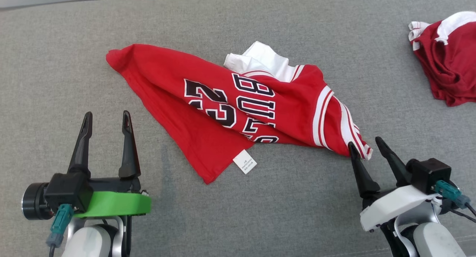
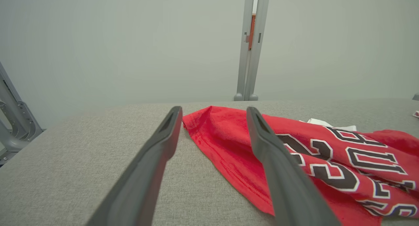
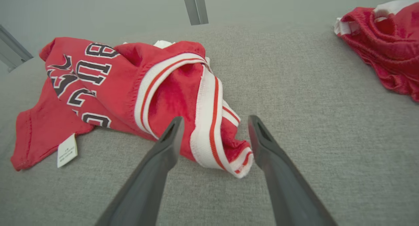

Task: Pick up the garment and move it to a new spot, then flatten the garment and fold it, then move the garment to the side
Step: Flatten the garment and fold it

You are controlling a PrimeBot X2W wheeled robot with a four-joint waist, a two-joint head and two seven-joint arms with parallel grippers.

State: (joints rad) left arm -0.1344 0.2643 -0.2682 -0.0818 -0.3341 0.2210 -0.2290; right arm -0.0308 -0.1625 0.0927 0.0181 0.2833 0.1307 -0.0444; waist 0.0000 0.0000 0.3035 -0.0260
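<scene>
Where the jersey (image 1: pixel 238 104) is lying: it is sitting crumpled and half-doubled in the middle of the desk (image 1: pixel 282 212), lettering up, with its white collar (image 1: pixel 260 60) bunching at the far edge and its tag (image 1: pixel 245 161) poking out at the near edge.
Left hand (image 1: pixel 107 113): released, fingers spreading wide and gripping nothing. It is hovering near-left of the jersey, apart from the cloth, and pointing toward the far-left red corner, probably lining up on it.
Right hand (image 1: pixel 364 141): released as well, holding nothing. Its fingers are straddling the striped trim (image 3: pixel 209 121) at the jersey's near-right tip, seemingly readying a pinch; whether they are touching cloth I cannot tell.
Why two ends: taking opposite ends is likely making the lift and later spreading easier.
Stage: pickup is looking not yet begun; flattening, folding and moving aside are waiting.
Other garment (image 1: pixel 450 60): it is lying far right, well apart, leaving open desk between.
</scene>
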